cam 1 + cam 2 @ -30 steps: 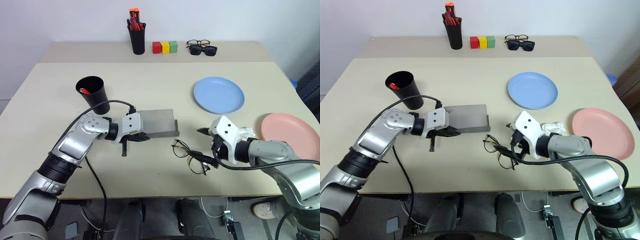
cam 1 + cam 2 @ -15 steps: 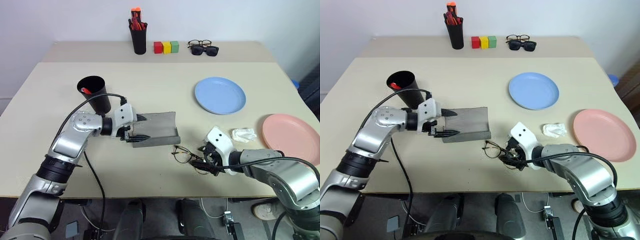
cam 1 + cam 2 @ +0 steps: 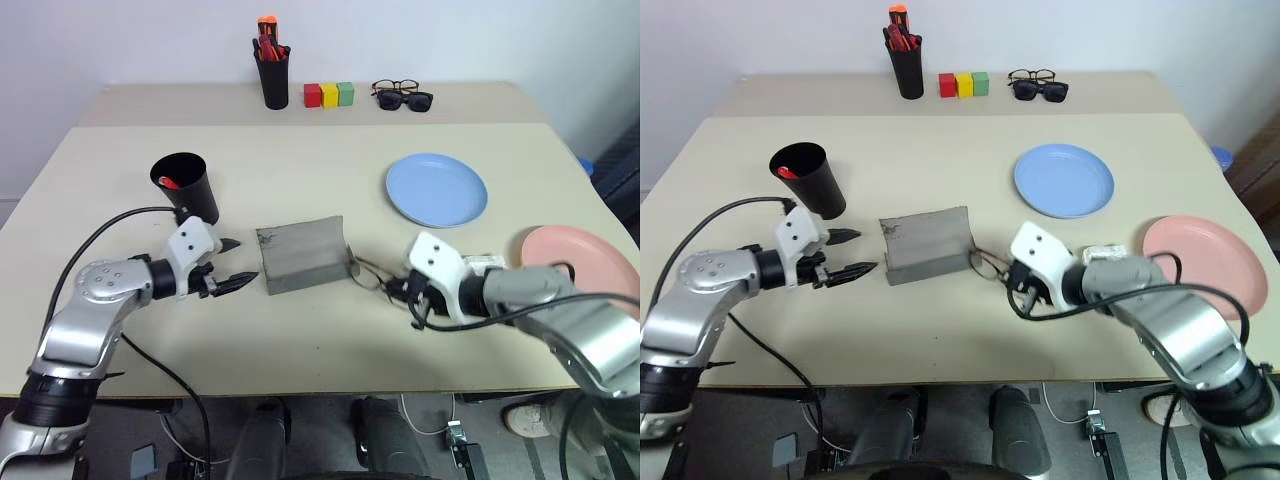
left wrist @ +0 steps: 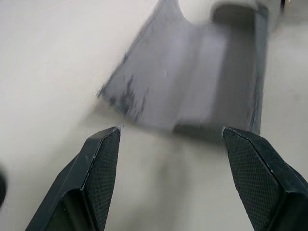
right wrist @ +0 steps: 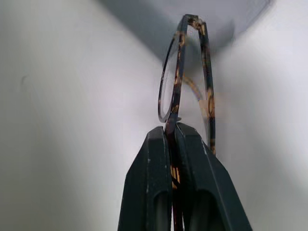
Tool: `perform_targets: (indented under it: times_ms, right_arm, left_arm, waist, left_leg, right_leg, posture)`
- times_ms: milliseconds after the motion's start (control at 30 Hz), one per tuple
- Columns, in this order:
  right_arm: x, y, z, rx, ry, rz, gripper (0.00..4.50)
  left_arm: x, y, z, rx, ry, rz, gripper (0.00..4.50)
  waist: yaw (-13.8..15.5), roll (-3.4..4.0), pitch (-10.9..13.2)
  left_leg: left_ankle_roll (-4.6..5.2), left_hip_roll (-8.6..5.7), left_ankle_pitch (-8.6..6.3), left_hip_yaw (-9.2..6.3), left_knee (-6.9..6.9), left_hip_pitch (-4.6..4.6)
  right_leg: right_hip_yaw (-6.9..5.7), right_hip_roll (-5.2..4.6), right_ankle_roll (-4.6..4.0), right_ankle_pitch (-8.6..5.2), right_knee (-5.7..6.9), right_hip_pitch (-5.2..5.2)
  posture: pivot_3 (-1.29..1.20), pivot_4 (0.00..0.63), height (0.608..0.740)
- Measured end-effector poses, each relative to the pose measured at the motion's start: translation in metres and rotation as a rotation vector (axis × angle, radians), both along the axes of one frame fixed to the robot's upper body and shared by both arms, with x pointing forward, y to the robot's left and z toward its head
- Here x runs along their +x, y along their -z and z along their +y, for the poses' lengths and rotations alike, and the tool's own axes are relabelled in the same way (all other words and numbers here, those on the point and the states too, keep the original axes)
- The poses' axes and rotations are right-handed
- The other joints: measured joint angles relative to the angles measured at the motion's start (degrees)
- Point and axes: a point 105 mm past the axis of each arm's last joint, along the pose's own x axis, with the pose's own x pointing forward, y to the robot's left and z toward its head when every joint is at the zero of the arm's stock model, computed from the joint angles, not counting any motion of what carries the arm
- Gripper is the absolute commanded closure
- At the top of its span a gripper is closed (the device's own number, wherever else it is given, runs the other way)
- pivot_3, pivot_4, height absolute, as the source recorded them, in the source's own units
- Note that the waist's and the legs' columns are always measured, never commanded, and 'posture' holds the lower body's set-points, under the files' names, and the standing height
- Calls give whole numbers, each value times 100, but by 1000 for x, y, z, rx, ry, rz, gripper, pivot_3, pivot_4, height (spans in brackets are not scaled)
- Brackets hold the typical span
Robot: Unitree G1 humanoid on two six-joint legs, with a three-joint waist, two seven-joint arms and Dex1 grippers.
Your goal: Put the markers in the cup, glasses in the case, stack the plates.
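My right gripper (image 5: 172,132) has its two black fingers pinched together on the rim of the thin tortoiseshell glasses (image 5: 185,72), holding them just beside the right end of the grey rectangular hinged case (image 3: 303,254), which sits open near the middle of the beige desk (image 3: 300,170). My left gripper (image 3: 232,263) hovers just off the case's left end, fingers spread apart and holding nothing. The wide black plastic cup (image 3: 185,187) stands toward the desk's left edge. The light blue round plate (image 3: 437,189) and pink round plate (image 3: 585,268) lie apart toward the right edge.
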Motion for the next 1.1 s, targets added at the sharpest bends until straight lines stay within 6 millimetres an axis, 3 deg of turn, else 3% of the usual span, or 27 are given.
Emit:
perform_targets:
  times_ms: [100, 200, 333, 433, 567, 733, 833, 933, 1033, 1067, 1100]
  right_arm:
    - [9, -27, 30, 50, -173, -71, 4401]
    - [22, -27, 47, -10, -316, -101, 4401]
    - [45, -15, 69, -26, -427, -83, 4401]
    - [63, 5, 84, -82, -483, -68, 4401]
    - [63, 32, 96, -102, -563, 1, 4401]
    - [57, 42, 88, -155, -647, 69, 4401]
    - [50, 42, 82, -169, -683, 128, 3502]
    - [49, 40, 81, -166, -684, 138, 1985]
    - [56, 37, 84, -140, -629, 94, 465]
    - [59, 34, 85, -130, -609, 71, 12]
    - [62, 32, 83, -120, -581, 48, 0]
  left_arm:
    - [-5, 3, 11, 8, -47, 14, 1035]
    - [-7, 1, 11, 4, -53, 7, 1035]
    - [-8, 0, 15, 14, -73, 3, 1035]
    - [-11, -1, 13, 19, -80, -6, 1035]
    - [-18, 4, 11, 19, -90, 10, 1035]
    - [-19, 6, 12, 21, -104, 15, 1035]
    - [-16, 1, 11, 20, -100, -2, 1035]
    - [-11, -7, 10, 16, -93, -30, 1035]
    - [-2, -16, 7, -11, -84, -54, 1908]
    - [1, -20, 5, -24, -80, -62, 2406]
    - [7, -24, 1, -44, -72, -66, 2924]
  waist:
    - [-31, -1, 0]
    - [-22, -3, 0]
    - [-62, -2, 0]
    - [-93, -2, 0]
    - [-54, 1, 1]
    - [-42, 0, 1]
    - [-50, 1, 2]
    - [-55, 1, 2]
    - [-52, 1, 2]
    - [-56, 1, 1]
    - [-49, 2, 1]
  left_leg:
    - [0, 0, 0, 1, 1, 0]
    - [0, -1, 0, 1, 0, -2]
    - [0, -1, 0, 3, -2, -1]
    - [-1, 1, 0, 3, -5, 2]
    - [-1, -1, 0, 2, -9, -5]
    - [-2, -6, 0, 1, -4, -3]
    - [-2, -5, 0, -1, -4, -1]
    - [-2, -6, 0, -1, -4, -1]
    - [-3, -6, 1, -2, -4, 0]
    - [-3, -6, 1, -1, -3, 0]
    - [-3, -7, 1, -1, -4, -1]
  right_leg:
    - [0, 0, 0, 0, -2, 1]
    - [-1, -1, 0, 0, -6, 2]
    - [1, 0, -1, 2, 1, -5]
    - [1, 2, -3, 4, 10, -8]
    - [2, 1, -3, 4, 9, -15]
    - [1, -2, -2, 4, 9, -10]
    - [1, 0, -3, 4, 13, -10]
    - [1, 0, -3, 4, 14, -10]
    - [1, 0, -3, 4, 17, -13]
    - [1, 0, -3, 5, 17, -13]
    - [1, 0, -2, 5, 16, -12]
  posture:
    - [0, 150, 740]
    - [0, 150, 740]
    - [0, 150, 740]
    - [0, 150, 740]
    - [0, 150, 740]
    - [0, 150, 740]
    - [0, 150, 740]
    - [0, 150, 740]
    - [0, 150, 740]
    - [0, 150, 740]
    - [0, 150, 740]
